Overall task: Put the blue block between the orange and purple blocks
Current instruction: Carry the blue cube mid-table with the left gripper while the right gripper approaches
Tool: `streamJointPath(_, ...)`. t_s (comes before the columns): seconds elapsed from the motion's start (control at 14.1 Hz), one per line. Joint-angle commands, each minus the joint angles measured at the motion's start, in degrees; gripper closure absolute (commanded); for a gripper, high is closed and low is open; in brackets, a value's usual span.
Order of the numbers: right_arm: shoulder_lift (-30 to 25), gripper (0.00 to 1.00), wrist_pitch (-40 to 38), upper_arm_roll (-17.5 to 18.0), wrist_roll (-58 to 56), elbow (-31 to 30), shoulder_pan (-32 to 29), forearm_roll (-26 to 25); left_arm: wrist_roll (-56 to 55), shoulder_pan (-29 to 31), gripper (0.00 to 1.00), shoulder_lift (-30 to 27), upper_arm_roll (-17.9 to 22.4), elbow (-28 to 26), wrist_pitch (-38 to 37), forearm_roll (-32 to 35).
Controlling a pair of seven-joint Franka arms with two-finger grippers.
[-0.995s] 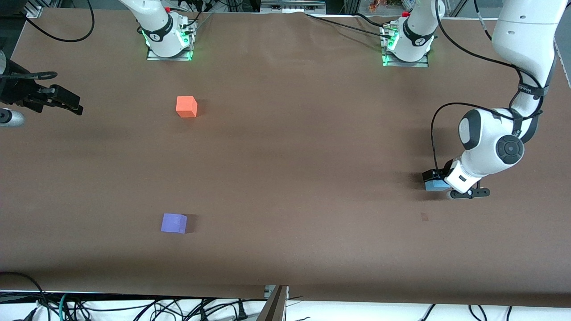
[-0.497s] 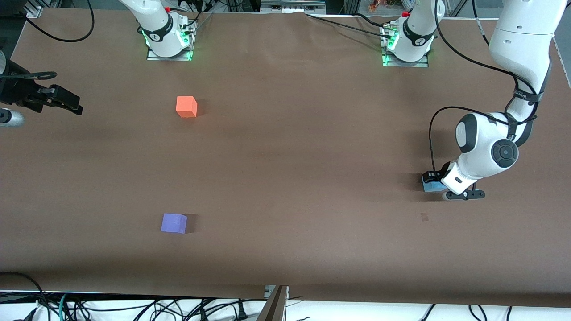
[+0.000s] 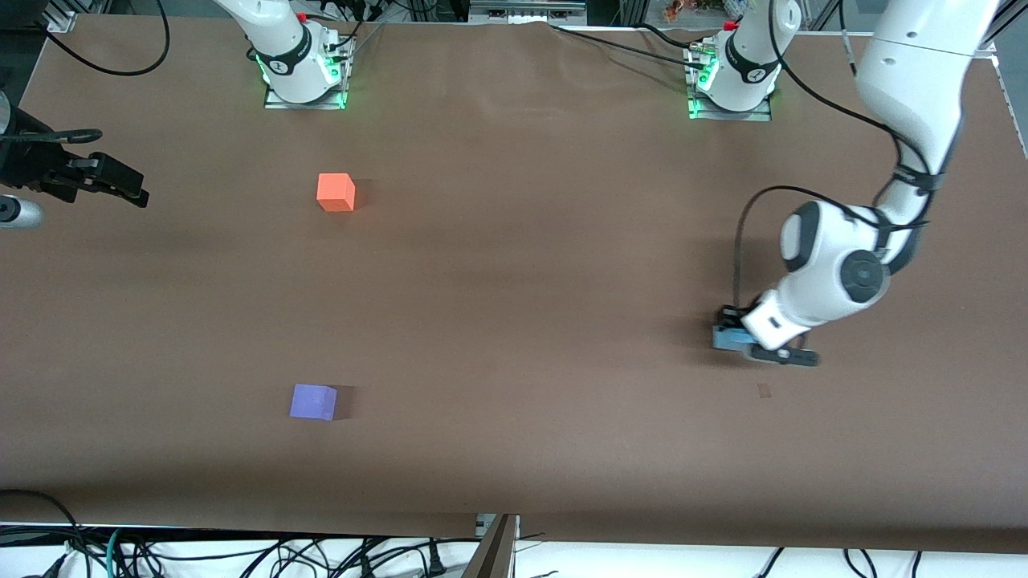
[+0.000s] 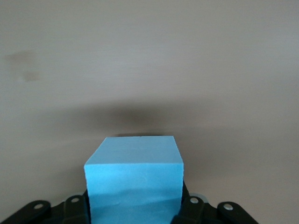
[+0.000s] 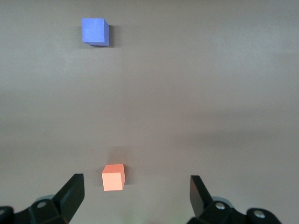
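Observation:
My left gripper (image 3: 732, 340) is shut on the blue block (image 3: 724, 339), holding it a little above the table near the left arm's end. In the left wrist view the blue block (image 4: 134, 170) sits between the dark fingers (image 4: 192, 207) of my left gripper (image 4: 134, 211), with its shadow on the table below. The orange block (image 3: 336, 193) lies closer to the robot bases, and the purple block (image 3: 313, 401) lies nearer to the front camera. My right gripper (image 3: 128, 189) waits open high above the table, with nothing inside it. The right wrist view shows the orange block (image 5: 113, 177), the purple block (image 5: 95, 31) and my right gripper (image 5: 136, 185).
A small dark mark (image 3: 764, 390) is on the brown table (image 3: 514, 305) near the left gripper. Cables (image 3: 241, 554) run below the table's near edge. Both arm bases (image 3: 305, 72) stand along the edge farthest from the front camera.
My left gripper has shut on the blue block and carried it toward the right arm's end of the table. The right arm has not moved.

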Motion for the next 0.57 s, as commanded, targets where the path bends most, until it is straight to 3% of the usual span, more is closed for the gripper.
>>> streamJointPath(0.0,-0.24,0.0,0.16,0.38,-0.73,0.02,-0.61,-0.23,-9.03,-7.14,1.0,1.26,-0.07,3.69,-1.31,-1.02)
streamJointPath(0.14,-0.24,0.0,0.16,0.38,-0.73,0.02,-0.61,-0.14,-18.6,-14.6,1.0,4.67,0.01,8.51,-1.31,-0.93)
streamJointPath(0.28,-0.24,0.0,0.16,0.38,-0.73,0.02,-0.61,-0.14,-28.89,-21.9,1.0,10.64,0.36,17.28,-1.31,-0.41)
streamJointPath(0.5,0.2,0.0,0.34,0.47,-0.82,0.19,-0.52,-0.49,-34.9,-29.74,1.0,18.46,1.15,28.02,-1.4,-0.32)
